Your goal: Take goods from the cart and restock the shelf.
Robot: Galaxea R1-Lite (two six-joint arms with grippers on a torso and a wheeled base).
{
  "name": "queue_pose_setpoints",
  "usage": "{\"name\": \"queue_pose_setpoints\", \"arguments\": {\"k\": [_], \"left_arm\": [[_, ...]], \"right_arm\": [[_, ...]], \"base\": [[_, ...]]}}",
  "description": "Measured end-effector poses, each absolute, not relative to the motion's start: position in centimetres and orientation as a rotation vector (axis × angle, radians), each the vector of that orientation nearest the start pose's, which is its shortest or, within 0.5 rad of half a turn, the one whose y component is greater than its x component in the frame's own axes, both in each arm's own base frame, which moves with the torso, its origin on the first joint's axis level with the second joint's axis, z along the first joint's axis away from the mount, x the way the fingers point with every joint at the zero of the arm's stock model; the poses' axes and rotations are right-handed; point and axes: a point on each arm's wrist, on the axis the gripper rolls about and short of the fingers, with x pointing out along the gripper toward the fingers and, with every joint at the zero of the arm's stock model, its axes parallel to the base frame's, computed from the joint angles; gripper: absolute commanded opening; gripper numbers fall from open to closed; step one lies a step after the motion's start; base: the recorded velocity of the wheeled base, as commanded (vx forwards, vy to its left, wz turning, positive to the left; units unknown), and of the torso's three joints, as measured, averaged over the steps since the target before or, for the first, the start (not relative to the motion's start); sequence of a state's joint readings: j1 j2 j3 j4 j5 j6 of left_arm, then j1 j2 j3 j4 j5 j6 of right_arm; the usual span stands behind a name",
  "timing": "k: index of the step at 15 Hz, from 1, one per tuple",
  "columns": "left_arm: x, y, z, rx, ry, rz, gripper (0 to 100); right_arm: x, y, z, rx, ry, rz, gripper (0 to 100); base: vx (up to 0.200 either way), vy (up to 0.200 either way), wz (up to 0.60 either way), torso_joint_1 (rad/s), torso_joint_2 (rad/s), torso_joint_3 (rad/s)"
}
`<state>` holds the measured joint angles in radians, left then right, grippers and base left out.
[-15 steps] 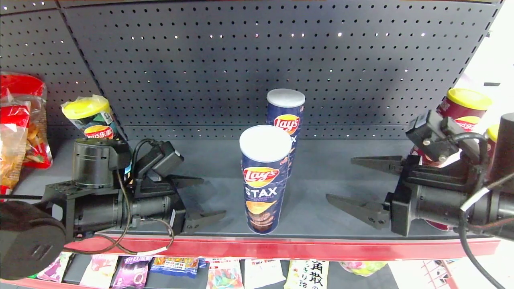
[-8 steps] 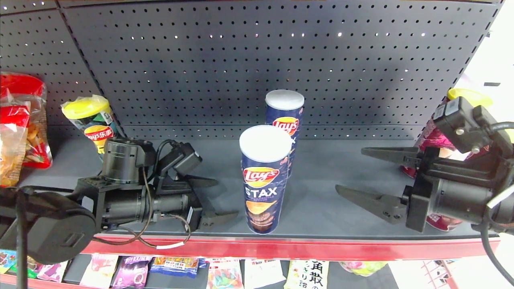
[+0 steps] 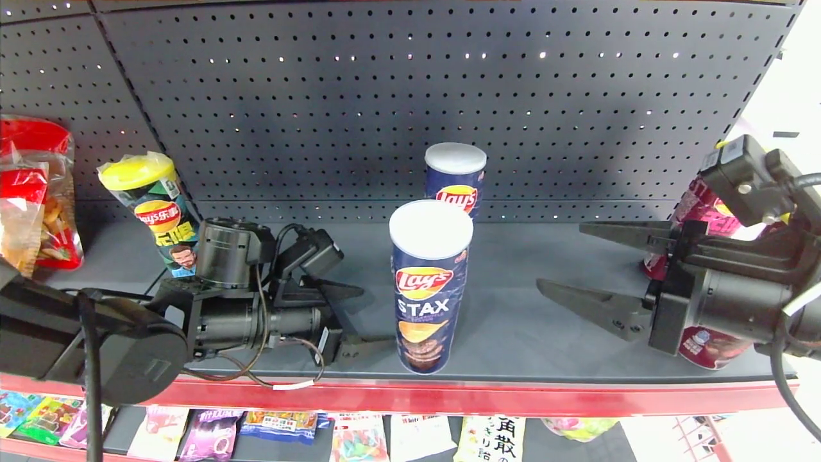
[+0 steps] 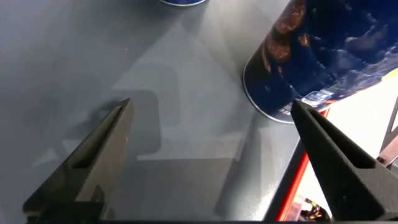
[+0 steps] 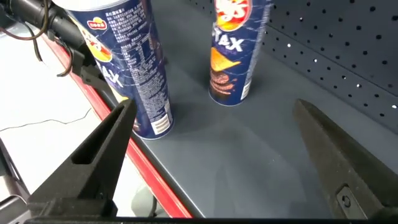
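Two tall blue chip cans with white lids stand upright on the grey shelf, the front can near the red edge and the back can by the pegboard. My left gripper lies open just left of the front can, its lower finger tip close to the can's base. Through the left wrist view, the gripper is empty, with the front can beside one finger. My right gripper hangs open and empty to the right of both cans. From the right wrist, the gripper faces the front can and back can.
A yellow-lidded can and red snack bags stand at the shelf's left end. Red cans sit behind my right arm. The pegboard wall closes the back. Packets hang below the red front edge.
My left gripper has slid right along the shelf up to the front can, which has shifted slightly right. My right gripper has drawn back to the right and a little up.
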<state>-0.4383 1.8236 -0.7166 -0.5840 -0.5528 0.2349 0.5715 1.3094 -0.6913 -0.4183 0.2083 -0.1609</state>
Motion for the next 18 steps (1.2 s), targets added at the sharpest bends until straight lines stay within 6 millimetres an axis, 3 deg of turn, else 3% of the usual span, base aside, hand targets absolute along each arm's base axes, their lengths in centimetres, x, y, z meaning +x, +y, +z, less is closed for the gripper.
{"name": "queue_pose_setpoints", "arguments": {"k": [15, 18], "left_arm": [[27.93, -14.77, 11.64, 0.182, 0.425, -1.034, 100], [27.08, -13.82, 12.29, 0.183, 0.416, -1.001, 100]], "right_arm": [[17.33, 11.65, 23.07, -0.189, 0.137, 0.787, 100], [17.07, 11.4, 22.58, -0.198, 0.153, 0.755, 100]], "base": [[0.0, 0.0, 0.0, 0.0, 0.0, 0.0], [0.0, 0.0, 0.0, 0.0, 0.0, 0.0]]}}
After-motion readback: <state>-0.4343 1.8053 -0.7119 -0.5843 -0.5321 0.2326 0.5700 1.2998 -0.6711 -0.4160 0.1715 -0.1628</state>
